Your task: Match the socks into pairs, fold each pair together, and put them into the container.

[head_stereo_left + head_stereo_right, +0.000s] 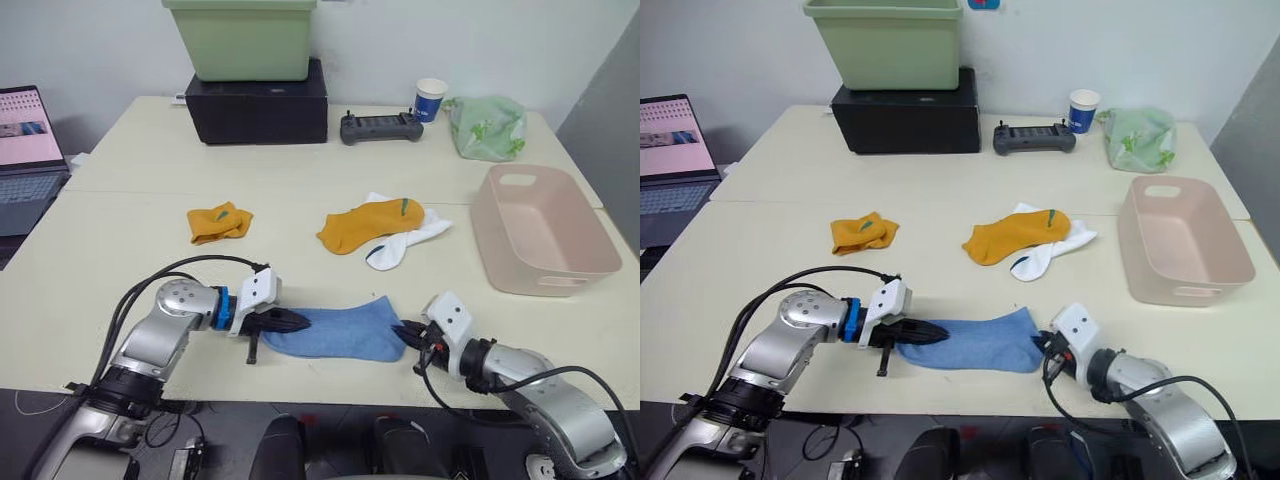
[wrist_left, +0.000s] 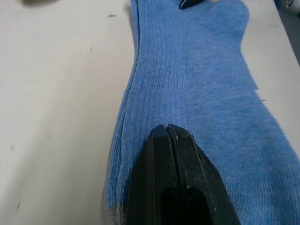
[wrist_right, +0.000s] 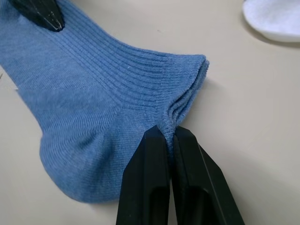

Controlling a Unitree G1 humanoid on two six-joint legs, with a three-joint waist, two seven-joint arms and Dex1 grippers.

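At the near edge of the bench (image 1: 120,215) lies the blue sock pair (image 1: 335,335), flat, two layers stacked, with a gripper at each end. Left gripper (image 1: 296,322) has its jaws pinched shut on one end; right gripper (image 1: 406,333) has its jaws closed on the ribbed cuff edge at the other. Judgement: soft, light knit with no stiffness, so it will sag and stretch; layers may slide apart unless both are caught. Best holds are the cuff edge and the opposite end.

Mid-bench: one orange sock (image 1: 218,222) alone, well apart from a second orange sock (image 1: 370,225) that lies over a white sock (image 1: 405,243). How many white socks are in that pile is hard to tell. The pink basket (image 1: 580,272) sits to the right, with its near inside wall hidden.
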